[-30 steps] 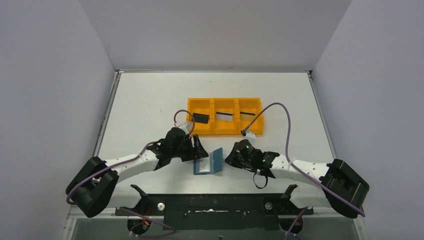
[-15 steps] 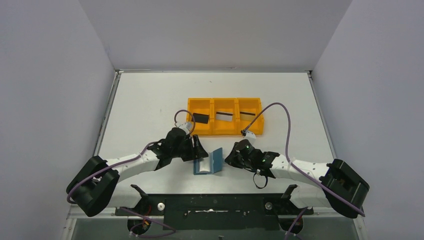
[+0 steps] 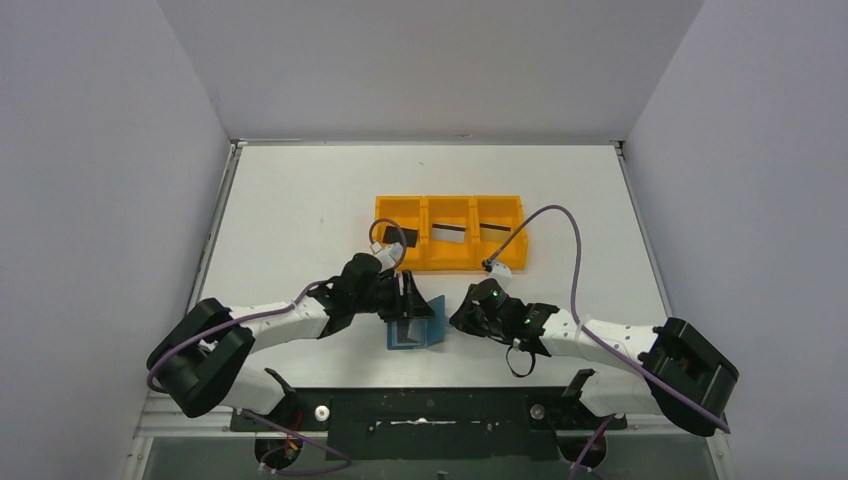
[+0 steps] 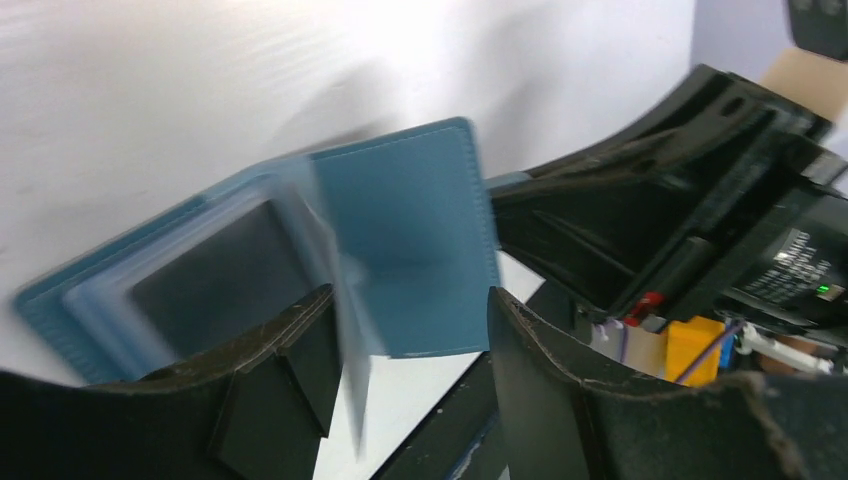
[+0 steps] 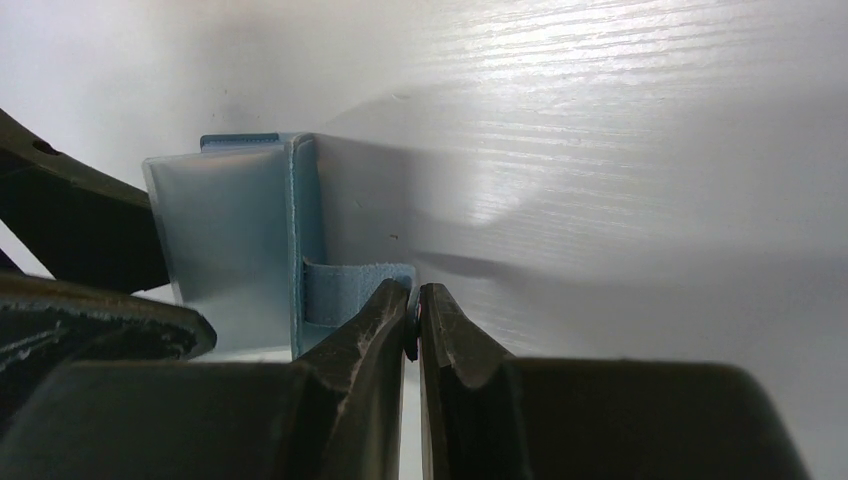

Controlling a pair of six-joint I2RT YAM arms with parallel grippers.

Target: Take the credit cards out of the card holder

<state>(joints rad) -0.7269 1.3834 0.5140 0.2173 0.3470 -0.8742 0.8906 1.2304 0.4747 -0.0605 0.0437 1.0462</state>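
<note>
Card holder, teal, folded open. In the top view it is found on the white desk near the front edge, between the two arms. One leaf is laid flat and the other is raised at its 3 o'clock side.
- Left claw: placed over the holder's 11 o'clock corner.
- Right claw: set against the raised leaf from 3 o'clock.
- Orange tray: three compartments, at 12 o'clock of the holder and apart from it. One card is seen in each: a black card at the 9 o'clock end, a silver-grey card with a dark stripe in the middle, and a third card at the 3 o'clock end.

Left wrist view: the card holder is seen open, somewhat blurred. A dark card is lodged in a clear pocket on the flat leaf, toward 9 o'clock. The left claw is spread, its fingers set to either side of the raised leaf, and no contact can be made out. The black housing of the other arm is seen at 3 o'clock.

Right wrist view: the right claw is pressed together, and the end of the snap tab is pinched between its tips. The holder's pale inner face is seen upright toward 9 o'clock.
</note>
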